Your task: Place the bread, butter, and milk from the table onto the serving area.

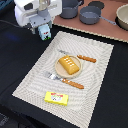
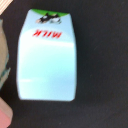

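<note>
The milk [image 1: 45, 32], a white carton with green and red print, stands on the dark table just off the far left corner of the serving area [image 1: 95, 70], the big striped beige placemat. It fills the wrist view [image 2: 46, 60]. My gripper [image 1: 44, 30] is down over the milk; its fingers are hidden in the wrist view, but they are open and do not grip it. The bread [image 1: 69, 65], an orange-brown dotted slab, lies on a plate [image 1: 59, 71] in the middle of the placemat. The butter [image 1: 56, 98], a yellow box, lies on the placemat's near edge.
A fork [image 1: 65, 80] and a knife [image 1: 80, 56] with orange handles flank the plate. A brownish-pink board [image 1: 107, 30] with dark pots [image 1: 90, 15] lies behind the placemat. The board's corner [image 2: 4, 117] and the placemat's edge [image 2: 2, 50] show in the wrist view.
</note>
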